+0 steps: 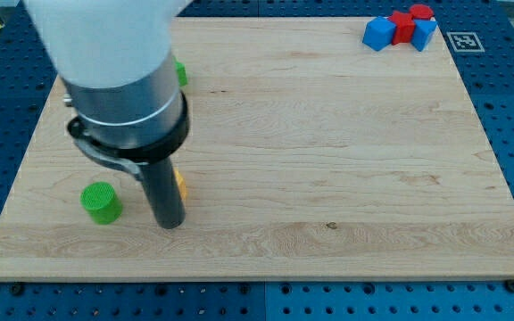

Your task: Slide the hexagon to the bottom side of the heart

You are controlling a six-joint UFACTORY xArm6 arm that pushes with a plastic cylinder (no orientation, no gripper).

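Your rod stands at the board's (346, 134) lower left, with my tip (169, 225) resting on the wood. There is no gripper on this rig, so nothing is clenched, released or grasped; the rod can only push.

A yellow block (180, 185) shows as a thin sliver just at the rod's right edge, a little above the tip. Most of it is hidden behind the rod, so its shape cannot be made out, and I cannot tell whether the rod touches it. A green cylinder (101, 201) sits near the tip, on the view's left, apart from it. A second green block (180, 73) peeks out beside the arm housing higher up, with its shape also hidden.

At the view's top right, well apart from the tip, lies a cluster: a blue cube (379, 34), a red block (403, 26), a second red block (422, 12) behind it, and a blue block (425, 35), all touching or nearly so.

Status: neither a hexagon nor a heart can be identified with confidence. In my judgement the hidden yellow or green piece may be one of them, but you should not rely on that. No block sits clearly below another in the required arrangement, so the task reads as not completed. The remaining slide is still to be done.
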